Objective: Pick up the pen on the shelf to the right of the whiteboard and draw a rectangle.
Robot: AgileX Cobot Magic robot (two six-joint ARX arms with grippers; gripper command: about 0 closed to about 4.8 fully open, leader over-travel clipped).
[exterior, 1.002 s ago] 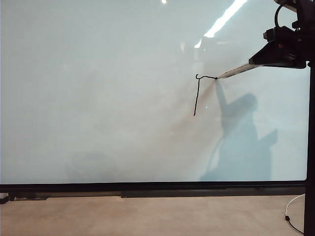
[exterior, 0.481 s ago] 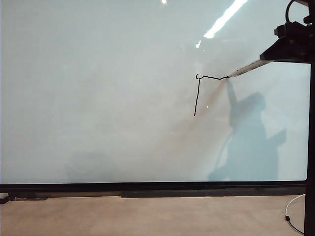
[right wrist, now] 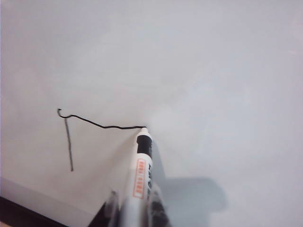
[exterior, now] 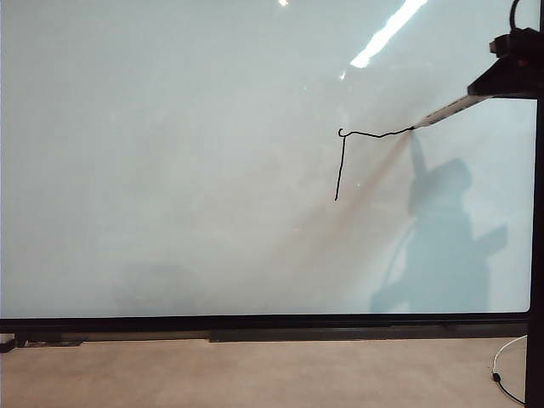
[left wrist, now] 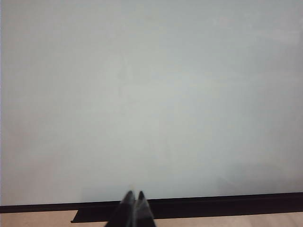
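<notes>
The whiteboard fills the exterior view, glossy white with a black frame. On it stand a black vertical stroke and a wavy top line running right from its upper end; the rectangle is only these two strokes. My right gripper at the right edge is shut on the pen, a white marker whose dark tip touches the board at the line's right end. In the right wrist view the gripper clasps the pen. My left gripper is shut, empty, pointing at the board's lower frame.
The board's black bottom frame runs above a tan floor strip. A white cable lies at the lower right. A black post stands along the right edge. The arm's shadow falls on the board.
My right gripper has moved right with the pen, lengthening the wavy top line rightwards. The vertical stroke is unchanged. The left arm is still.
</notes>
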